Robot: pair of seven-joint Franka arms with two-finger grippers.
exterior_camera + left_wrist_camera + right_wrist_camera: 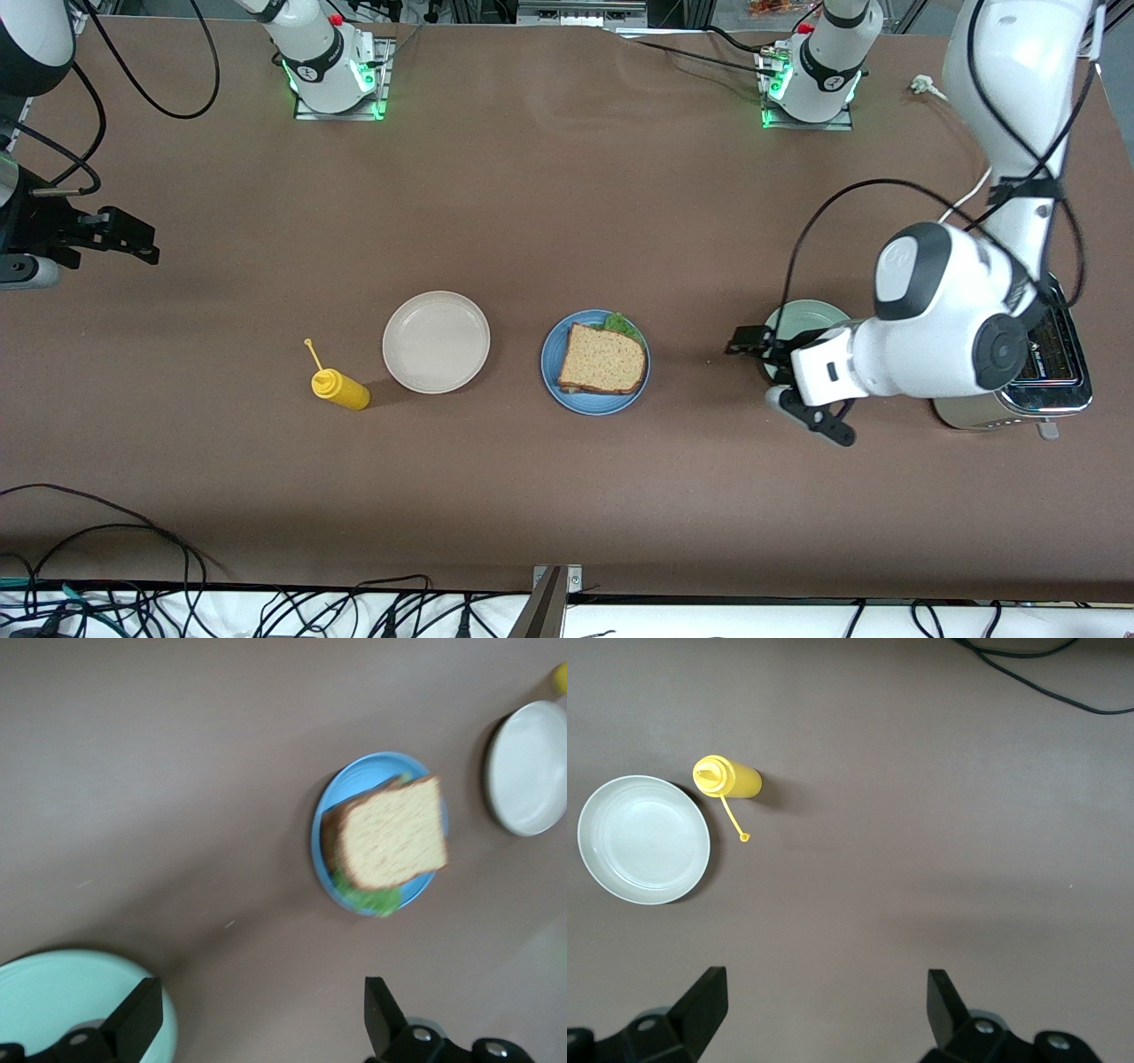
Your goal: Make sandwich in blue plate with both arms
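The sandwich (603, 358) lies assembled on the blue plate (551, 370) near the middle of the table (567, 221), a slice of brown bread on top and a ruffle of green lettuce (623, 323) poking out at the edge farther from the front camera. The left gripper (751, 344) hangs over the table toward the left arm's end, well apart from the sandwich, with its fingers spread wide and nothing between them; in the left wrist view the two black fingertips (133, 1020) frame bare tabletop, with the sandwich and blue plate ahead of them. Under this gripper's wrist sits a pale mint-green plate (802, 314), partly hidden by the arm, and a silver toaster (1045, 372) stands just beside it toward the table's end. The right gripper (133, 239) waits at the right arm's end of the table, also spread open and empty, far from the sandwich. A cream-beige plate (436, 341) rests beside the blue plate on the right arm's side, and a yellow squeeze bottle (339, 388) stands upright just beside that plate.
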